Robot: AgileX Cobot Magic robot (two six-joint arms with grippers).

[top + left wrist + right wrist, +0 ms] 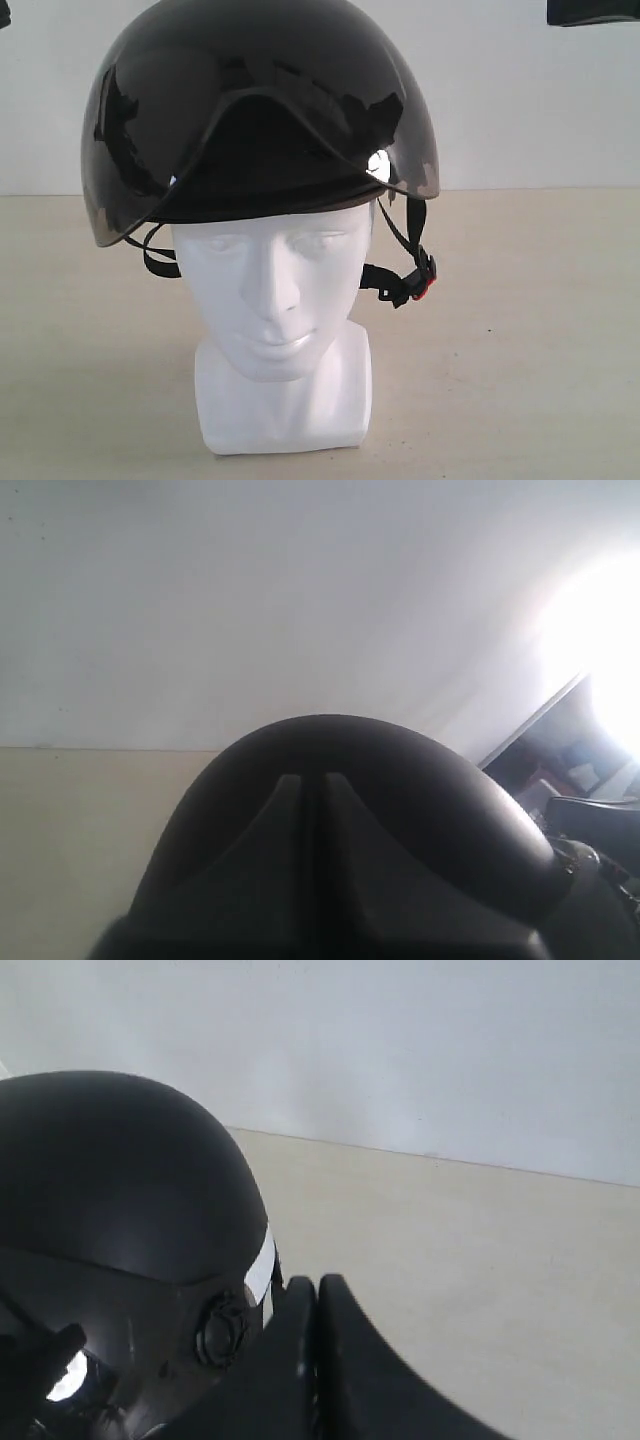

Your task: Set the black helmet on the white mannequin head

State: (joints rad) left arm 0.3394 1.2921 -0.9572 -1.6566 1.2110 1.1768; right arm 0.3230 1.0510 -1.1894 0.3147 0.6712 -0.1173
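The black helmet (pixel 250 60) sits on top of the white mannequin head (pixel 275 290), tilted slightly, with its smoky visor (pixel 140 140) raised above the brow. Its chin strap and buckle (pixel 418 282) hang loose beside the head's cheek. In the left wrist view my left gripper (pixel 312 778) is shut with nothing between its fingers, and the helmet's dome (pixel 440 790) is right behind the tips. In the right wrist view my right gripper (pixel 317 1282) is shut and empty, close beside the helmet (pixel 110 1170) near the round visor pivot (pixel 220 1328). Whether either gripper touches the shell I cannot tell.
The head stands on a beige table (pixel 520 350) in front of a white wall (pixel 520 90). A dark piece of arm shows at the exterior view's top right corner (pixel 595 10). Dark equipment (pixel 590 830) lies past the helmet in the left wrist view.
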